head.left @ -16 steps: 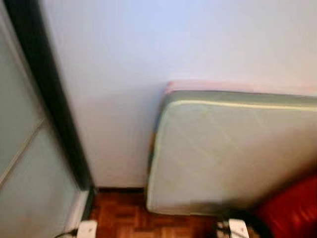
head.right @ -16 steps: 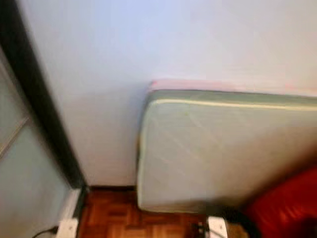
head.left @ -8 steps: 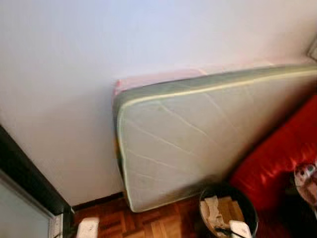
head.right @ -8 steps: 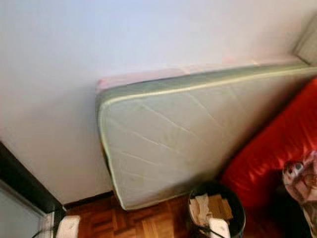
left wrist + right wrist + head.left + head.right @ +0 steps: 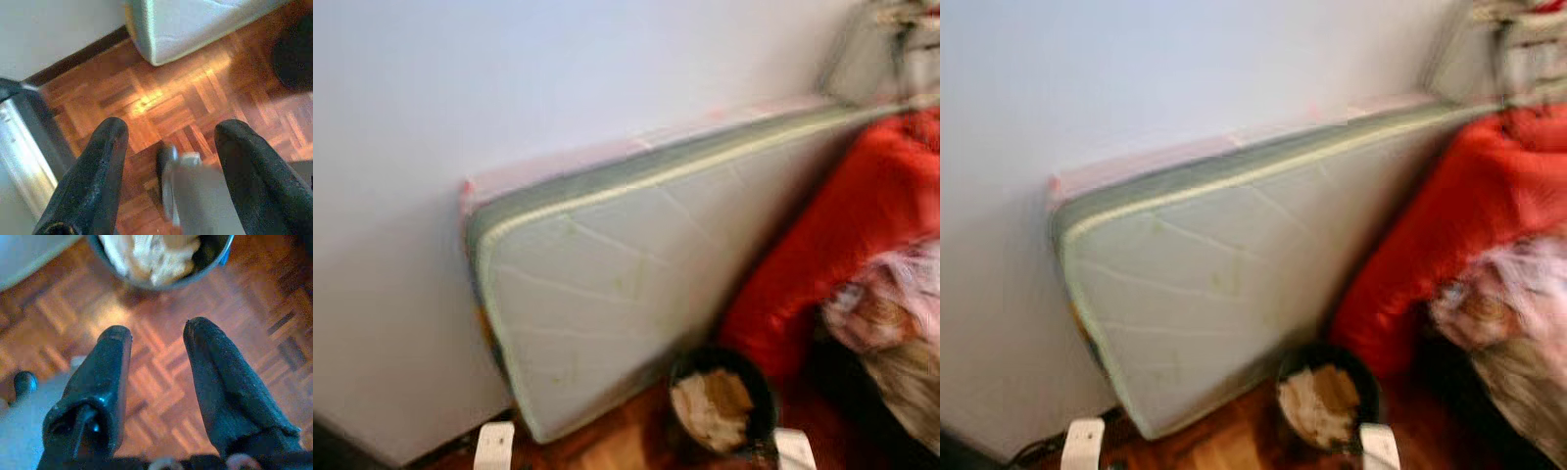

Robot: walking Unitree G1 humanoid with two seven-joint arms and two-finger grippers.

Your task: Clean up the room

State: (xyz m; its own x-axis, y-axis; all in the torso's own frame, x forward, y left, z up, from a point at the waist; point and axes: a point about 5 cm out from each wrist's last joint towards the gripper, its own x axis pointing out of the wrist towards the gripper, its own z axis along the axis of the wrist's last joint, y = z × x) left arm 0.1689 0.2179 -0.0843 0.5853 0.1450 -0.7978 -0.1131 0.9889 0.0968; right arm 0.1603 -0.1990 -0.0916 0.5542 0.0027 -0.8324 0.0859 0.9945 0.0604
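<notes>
Mattress: a pale green mattress (image 5: 607, 284) stands on its long edge, tilted, leaning against the white wall (image 5: 509, 88) — a pink layer (image 5: 558, 162) peeks out along its top between it and the wall.
Bin: a round dark bin (image 5: 759, 387) sits on the floor just beside the mattress's lower edge, stuffed with crumpled beige paper (image 5: 710, 406).
Bin, closer look: in the right wrist view the bin rim (image 5: 215, 262) sits above the fingertips, pale paper piled inside.
Red bedding: a big red cushion or duvet (image 5: 842, 225) presses up against the mattress on the robot's right, just behind the bin.
Clutter: a patterned pink-and-white bundle of cloth (image 5: 881, 304) lies on the right, over the red bedding's lower part — too blurred to name further.
Floor: warm brown parquet (image 5: 186, 98), catching a bright patch of light.
Left hand: the left hand (image 5: 171, 161) hangs low over the parquet, fingers spread wide with nothing between them; the mattress corner (image 5: 161, 34) lies beyond.
Right hand: the right hand (image 5: 156, 362) points down at the floor near the bin, fingers parted and empty.
Head views: everything is smeared with motion blur.
</notes>
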